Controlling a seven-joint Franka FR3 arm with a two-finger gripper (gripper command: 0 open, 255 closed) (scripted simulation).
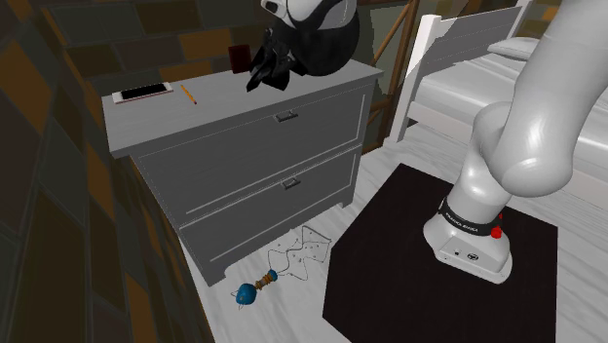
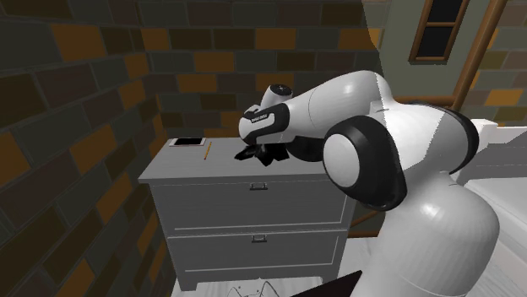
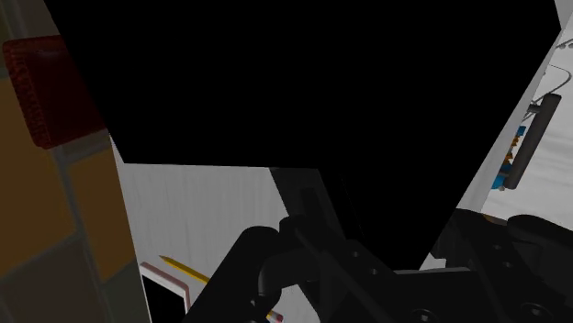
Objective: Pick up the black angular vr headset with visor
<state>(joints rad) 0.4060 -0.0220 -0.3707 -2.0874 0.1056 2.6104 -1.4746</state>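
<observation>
The black angular VR headset (image 1: 265,66) hangs tilted just over the grey dresser top (image 1: 214,102), near its back edge. My gripper (image 1: 285,51) comes down on it from above and is shut on it. In the second exterior view the headset (image 2: 260,155) shows as a dark lump under the hand, with the gripper (image 2: 265,148) at the level of the dresser top (image 2: 228,169). In the wrist view the headset (image 3: 303,101) is a large black mass right in front of the camera, and the gripper (image 3: 381,266) clasps its lower part.
On the dresser lie a white, red-edged phone (image 1: 144,93) and a pencil (image 1: 188,94); a dark red wallet (image 1: 239,56) stands just beside the headset. A blue toy with a wire (image 1: 255,289) lies on the floor. A brick wall stands behind, a bed (image 1: 468,68) to the shoulder view's right.
</observation>
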